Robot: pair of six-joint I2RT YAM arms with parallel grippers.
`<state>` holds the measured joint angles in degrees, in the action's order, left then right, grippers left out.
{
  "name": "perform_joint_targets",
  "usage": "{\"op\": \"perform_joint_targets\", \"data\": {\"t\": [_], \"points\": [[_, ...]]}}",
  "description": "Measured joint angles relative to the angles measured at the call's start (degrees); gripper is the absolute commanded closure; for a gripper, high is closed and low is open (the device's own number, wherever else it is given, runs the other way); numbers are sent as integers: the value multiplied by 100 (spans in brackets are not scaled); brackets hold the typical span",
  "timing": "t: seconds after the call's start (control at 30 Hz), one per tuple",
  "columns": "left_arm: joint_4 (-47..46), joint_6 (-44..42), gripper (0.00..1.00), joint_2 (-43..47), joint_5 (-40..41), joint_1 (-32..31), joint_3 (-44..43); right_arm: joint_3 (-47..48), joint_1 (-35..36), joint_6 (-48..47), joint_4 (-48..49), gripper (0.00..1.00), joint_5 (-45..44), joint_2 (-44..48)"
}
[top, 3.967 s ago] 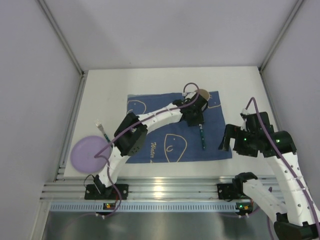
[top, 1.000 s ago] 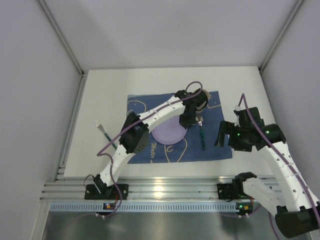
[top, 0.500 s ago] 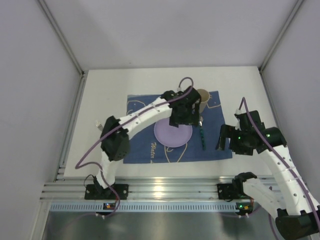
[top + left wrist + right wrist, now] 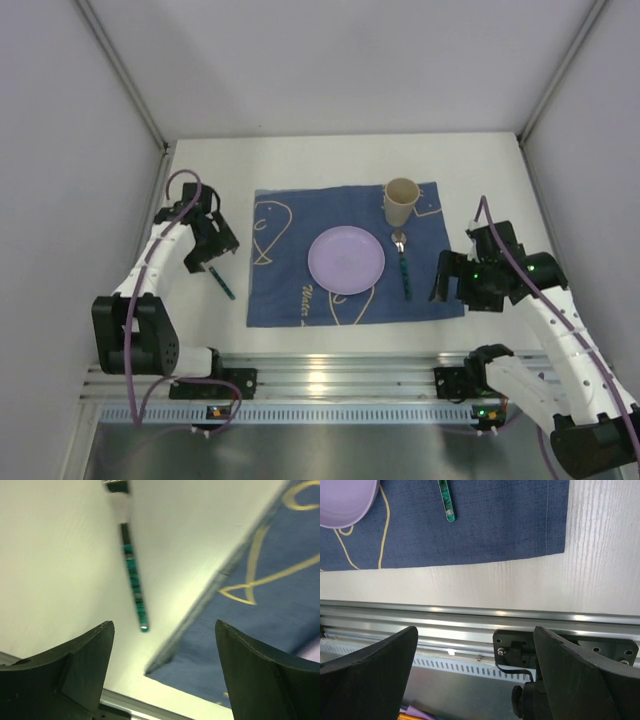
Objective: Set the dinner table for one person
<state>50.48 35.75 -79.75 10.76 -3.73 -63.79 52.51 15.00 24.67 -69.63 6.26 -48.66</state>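
Note:
The white dinner table (image 4: 300, 160) carries a dark blue placemat (image 4: 290, 260). On the mat lie a lilac plate (image 4: 346, 260), a tan cup (image 4: 401, 200) and a green-handled spoon (image 4: 404, 268). A green-handled fork (image 4: 224, 284) lies on the bare table left of the mat. My left gripper (image 4: 212, 250) hangs open and empty above the fork's head. In the left wrist view the fork handle (image 4: 135, 580) lies ahead of my open left gripper (image 4: 164, 625). My right gripper (image 4: 445, 280) is open and empty at the mat's right edge. Its wrist view shows the gripper (image 4: 475, 630), the spoon handle (image 4: 446, 500) and the plate's rim (image 4: 342, 500).
An aluminium rail (image 4: 320, 385) runs along the near edge of the table and holds both arm bases. White walls close in the left, far and right sides. The mat's near left corner (image 4: 150, 670) lies just right of the fork's handle end.
My left arm has let go of the plate on the mat and swung left to above the fork. The cup is now uncovered. The right arm has barely moved.

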Motion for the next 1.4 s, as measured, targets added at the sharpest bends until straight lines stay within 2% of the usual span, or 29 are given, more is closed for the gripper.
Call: {"op": "perform_joint_targets", "data": {"t": [0.13,0.2,0.43,0.53,0.57,0.6,0.67,0.7,0.77,0.83,1.1,1.23,1.4], "points": [[-302,-439,18,-13,-313,986,824,-2,0,0,20,0,37,-149],[-417,-568,19,-85,-354,1231,970,-2,0,-2,20,0,55,-216],[-1086,-804,23,-544,-566,1235,1176,-2,0,-2,81,0,94,-439],[-1305,-828,29,-776,-671,1235,1237,-2,0,-2,103,0,96,-505],[-1370,-831,34,-870,-686,1235,1237,-2,0,-2,105,0,96,-525],[-1445,-839,45,-977,-688,1237,1237,-2,0,-2,107,0,94,-544],[-1484,-861,58,-1182,-673,1237,1191,-2,0,-2,109,0,96,-586],[-1556,-881,72,-1204,-667,1237,1172,-2,0,-2,109,0,96,-605],[-1622,-883,92,-1276,-686,1241,1115,0,0,-2,109,0,92,-654],[-1639,-892,100,-1325,-713,1241,1058,4,0,-2,109,0,92,-697],[-1521,-957,100,-1429,-844,1237,793,9,0,-2,122,0,87,-772],[-1314,-1137,100,-1381,-1163,1143,280,9,0,-2,142,0,85,-772],[-1237,-1506,100,-1300,-1547,551,-522,9,0,-2,177,0,79,-769]]}}
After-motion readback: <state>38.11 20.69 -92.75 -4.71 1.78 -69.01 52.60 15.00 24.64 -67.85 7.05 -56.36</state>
